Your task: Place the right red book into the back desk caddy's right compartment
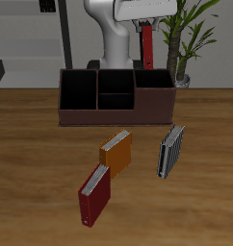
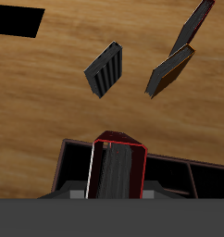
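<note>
Exterior view: the right red book (image 1: 147,45) is held upright above the back desk caddy (image 1: 116,110), pinched by the fingers of the gripper (image 1: 147,26), over the end bay taken as the right compartment (image 1: 154,81). The carrying step appears nearly done; a straight lowering into that bay is called for next. One caddy is counted, and on the surface (image 1: 32,163) three books: orange book (image 1: 116,152), grey book (image 1: 171,151), dark-red twin (image 1: 94,193).

**What can't be made out**

Gripper (image 1: 147,21) cut off by exterior pic's edge. Wrist view: caddy (image 2: 169,178) cut by frame edge, gripper body blurred.
</note>
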You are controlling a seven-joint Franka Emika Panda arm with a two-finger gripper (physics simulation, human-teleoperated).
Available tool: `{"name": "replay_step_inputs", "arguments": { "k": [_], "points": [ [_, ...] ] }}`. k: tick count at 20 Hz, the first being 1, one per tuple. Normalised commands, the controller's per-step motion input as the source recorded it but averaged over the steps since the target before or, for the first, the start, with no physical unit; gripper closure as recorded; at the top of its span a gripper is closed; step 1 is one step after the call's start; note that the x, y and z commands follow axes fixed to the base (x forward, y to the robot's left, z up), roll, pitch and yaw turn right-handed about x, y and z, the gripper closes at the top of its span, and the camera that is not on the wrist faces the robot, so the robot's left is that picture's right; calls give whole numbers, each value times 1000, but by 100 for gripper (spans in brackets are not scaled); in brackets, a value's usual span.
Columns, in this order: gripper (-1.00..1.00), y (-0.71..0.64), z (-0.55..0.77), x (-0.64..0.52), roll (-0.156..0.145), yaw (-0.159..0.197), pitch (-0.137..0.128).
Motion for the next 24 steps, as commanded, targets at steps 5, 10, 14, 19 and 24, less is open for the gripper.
{"name": "replay_step_inputs", "arguments": {
  "k": [5, 10, 14, 19, 24],
  "points": [
    [100, 365, -57, -196, 62, 50, -17],
    [100, 260, -218, -191, 58, 30, 31],
    [100, -20, -51, -21, -12, -9, 5],
    [100, -117, -113, 27, -37, -1, 12],
    [100, -76, -86, 26, -12, -20, 10]
  ]
}}
